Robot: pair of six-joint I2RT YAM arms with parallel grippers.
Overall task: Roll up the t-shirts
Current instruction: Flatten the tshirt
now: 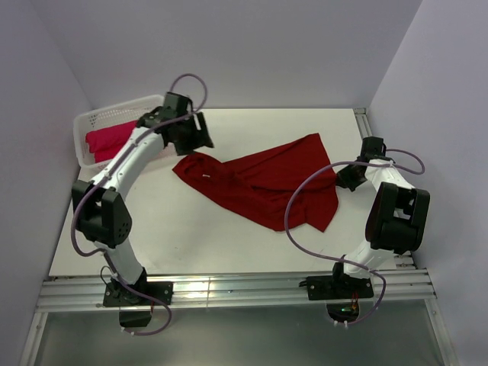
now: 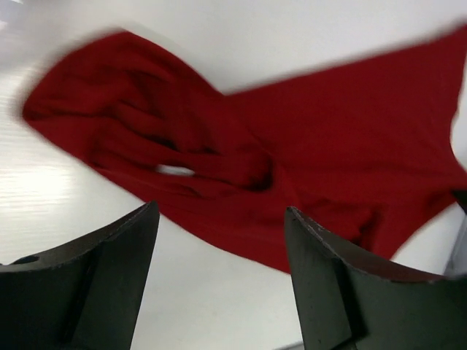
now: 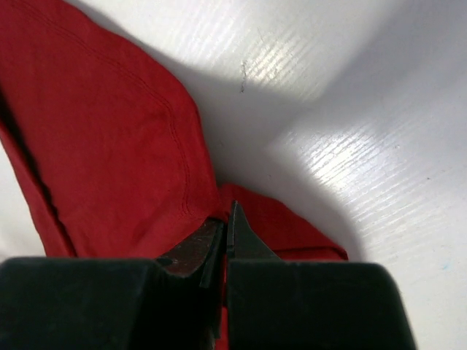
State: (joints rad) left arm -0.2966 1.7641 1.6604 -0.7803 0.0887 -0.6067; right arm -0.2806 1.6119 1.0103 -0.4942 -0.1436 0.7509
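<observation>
A dark crimson t-shirt (image 1: 263,179) lies spread and rumpled across the middle of the table. My left gripper (image 1: 200,139) hovers over its bunched left end (image 2: 182,157). Its jaws stand open and hold nothing; the left gripper (image 2: 222,208) shows cloth and bare table between its fingers. My right gripper (image 1: 347,177) is at the shirt's right edge. In the right wrist view the right gripper (image 3: 228,211) is shut, with a fold of the crimson cloth (image 3: 109,138) pinched between its tips. A brighter pinkish-red t-shirt (image 1: 110,139) lies in the basket.
A white plastic lattice basket (image 1: 91,120) stands at the table's back left corner, behind the left arm. Grey walls close the table on the left, back and right. A metal rail (image 1: 229,290) runs along the near edge by both arm bases.
</observation>
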